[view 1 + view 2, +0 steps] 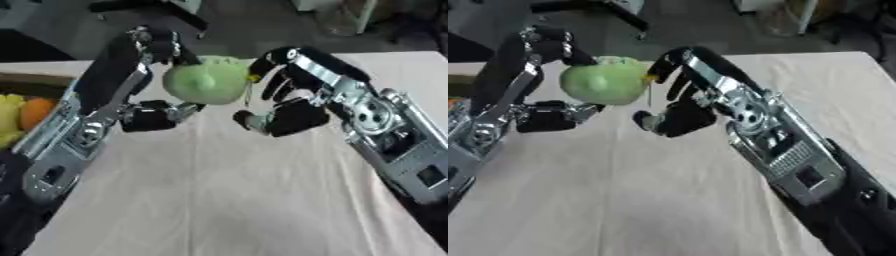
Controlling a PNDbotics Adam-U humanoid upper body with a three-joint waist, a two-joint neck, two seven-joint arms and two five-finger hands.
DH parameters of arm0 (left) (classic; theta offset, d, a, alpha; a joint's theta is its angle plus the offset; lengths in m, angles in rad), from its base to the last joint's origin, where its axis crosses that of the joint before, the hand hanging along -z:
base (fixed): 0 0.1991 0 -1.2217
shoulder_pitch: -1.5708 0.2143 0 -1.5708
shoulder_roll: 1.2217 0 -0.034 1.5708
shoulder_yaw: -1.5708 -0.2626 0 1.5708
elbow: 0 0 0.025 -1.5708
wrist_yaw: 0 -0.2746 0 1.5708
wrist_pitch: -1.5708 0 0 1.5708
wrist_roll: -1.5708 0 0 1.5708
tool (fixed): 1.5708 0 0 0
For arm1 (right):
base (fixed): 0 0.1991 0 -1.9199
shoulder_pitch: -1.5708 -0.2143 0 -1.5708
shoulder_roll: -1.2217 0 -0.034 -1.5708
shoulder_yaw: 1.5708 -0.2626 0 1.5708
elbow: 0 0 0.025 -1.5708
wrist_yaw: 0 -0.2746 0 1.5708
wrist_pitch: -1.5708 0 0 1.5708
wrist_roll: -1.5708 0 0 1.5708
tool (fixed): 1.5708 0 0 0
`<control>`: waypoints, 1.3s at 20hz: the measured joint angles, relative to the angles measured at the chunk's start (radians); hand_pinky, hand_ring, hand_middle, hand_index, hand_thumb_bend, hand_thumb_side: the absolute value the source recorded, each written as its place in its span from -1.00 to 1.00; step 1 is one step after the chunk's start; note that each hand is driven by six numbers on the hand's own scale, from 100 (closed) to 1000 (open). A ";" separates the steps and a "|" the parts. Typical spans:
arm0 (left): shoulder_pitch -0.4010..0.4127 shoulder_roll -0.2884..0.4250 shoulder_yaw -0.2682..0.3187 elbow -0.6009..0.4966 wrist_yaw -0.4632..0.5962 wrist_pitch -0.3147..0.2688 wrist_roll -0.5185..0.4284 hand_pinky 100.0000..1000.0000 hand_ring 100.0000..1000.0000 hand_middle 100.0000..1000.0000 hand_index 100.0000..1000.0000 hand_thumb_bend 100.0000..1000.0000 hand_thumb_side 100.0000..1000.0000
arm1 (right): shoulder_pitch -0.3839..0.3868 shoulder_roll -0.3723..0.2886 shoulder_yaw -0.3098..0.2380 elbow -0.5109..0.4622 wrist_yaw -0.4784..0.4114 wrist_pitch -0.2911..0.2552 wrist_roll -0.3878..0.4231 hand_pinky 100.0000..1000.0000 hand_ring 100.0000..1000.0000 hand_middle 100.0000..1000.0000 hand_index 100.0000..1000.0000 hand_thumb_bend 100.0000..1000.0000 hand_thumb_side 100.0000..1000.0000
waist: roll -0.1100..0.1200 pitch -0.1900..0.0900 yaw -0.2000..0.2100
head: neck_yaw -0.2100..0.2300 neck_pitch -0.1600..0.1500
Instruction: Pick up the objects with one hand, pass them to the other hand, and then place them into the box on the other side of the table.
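The green object point(206, 82) is held above the table point(227, 200), at the middle of its far half, between the two hands. It is oblong, smooth and pale green, with a small bump facing the camera.

The left hand point(144, 107) is clamped on the object: fingers curl over its top left side and the thumb sits under its lower left edge. The right hand point(280, 107) is just beside the object on its right. Its fingers are spread apart and bent toward the object; one fingertip lies at the object's upper right edge, but contact cannot be confirmed. A small yellow tag lies between the right hand and the object.

Both arms are black with silver metal joints and plates. The table carries a pale beige cloth with a matte, slightly creased surface.

At the left edge of the table stands a box point(31, 82) with a dark brown rim. It contains a yellow fruit point(9, 117) and an orange fruit point(35, 112), touching one another. The box is well apart from the green object.
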 measured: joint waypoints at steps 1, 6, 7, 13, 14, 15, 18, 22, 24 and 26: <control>0.001 0.000 0.000 0.000 0.000 -0.001 0.001 -0.32 -0.13 -0.43 -0.26 -0.40 -1.00 | 0.000 0.000 -0.002 0.000 0.008 0.000 0.003 0.21 0.17 0.33 0.38 -0.15 -1.00 | 0.000 0.000 0.000 | 0.000 0.003; 0.008 0.002 0.007 -0.001 0.004 0.000 0.009 -0.32 -0.13 -0.44 -0.26 -0.40 -1.00 | 0.001 -0.006 -0.017 0.000 0.041 -0.001 0.006 0.20 0.18 0.33 0.38 -0.13 -1.00 | 0.000 0.000 -0.001 | 0.003 0.011; 0.010 0.002 0.009 -0.002 0.004 0.000 0.011 -0.32 -0.13 -0.44 -0.26 -0.40 -1.00 | 0.002 -0.007 -0.021 0.000 0.047 -0.001 0.005 0.20 0.17 0.33 0.38 -0.13 -1.00 | 0.000 0.000 -0.001 | 0.003 0.011; 0.024 0.022 0.019 -0.020 0.008 0.004 0.020 -0.32 -0.13 -0.44 -0.26 -0.41 -1.00 | 0.017 -0.017 -0.046 0.000 0.073 0.000 -0.014 0.24 0.16 0.32 0.37 -0.12 -1.00 | 0.000 0.000 -0.004 | 0.004 0.014; 0.029 0.029 0.022 -0.023 0.008 0.006 0.022 -0.31 -0.13 -0.44 -0.26 -0.41 -1.00 | 0.021 -0.021 -0.052 0.000 0.077 0.002 -0.021 0.24 0.15 0.32 0.37 -0.13 -1.00 | 0.000 0.000 -0.005 | 0.005 0.017; 0.032 0.037 0.026 -0.028 0.008 0.009 0.025 -0.31 -0.13 -0.44 -0.26 -0.40 -1.00 | 0.027 -0.027 -0.060 0.000 0.081 0.003 -0.030 0.24 0.15 0.32 0.37 -0.14 -1.00 | 0.000 0.000 -0.006 | 0.005 0.019; 0.048 0.067 0.044 -0.047 0.013 0.021 0.032 -0.30 -0.13 -0.44 -0.26 -0.40 -1.00 | 0.045 -0.046 -0.088 0.000 0.098 0.006 -0.062 0.23 0.13 0.30 0.36 -0.14 -1.00 | 0.001 0.000 -0.009 | 0.009 0.021; 0.087 0.129 0.089 -0.070 0.033 0.056 0.050 -0.28 -0.12 -0.44 -0.26 -0.42 -1.00 | 0.085 -0.078 -0.143 0.001 0.129 0.020 -0.113 0.19 0.05 0.21 0.28 -0.62 -0.80 | 0.007 0.000 -0.009 | 0.019 0.030; 0.110 0.168 0.120 -0.077 0.047 0.080 0.057 -0.28 -0.12 -0.44 -0.26 -0.42 -1.00 | 0.110 -0.096 -0.180 0.001 0.146 0.038 -0.140 0.18 0.03 0.19 0.26 -0.74 -0.74 | 0.008 0.000 -0.009 | 0.030 0.038; 0.132 0.207 0.152 -0.083 0.060 0.107 0.060 -0.28 -0.13 -0.44 -0.26 -0.43 -1.00 | 0.132 -0.108 -0.220 0.002 0.159 0.057 -0.169 0.15 -0.02 0.14 0.24 -1.00 -0.63 | 0.009 0.000 -0.009 | 0.053 0.042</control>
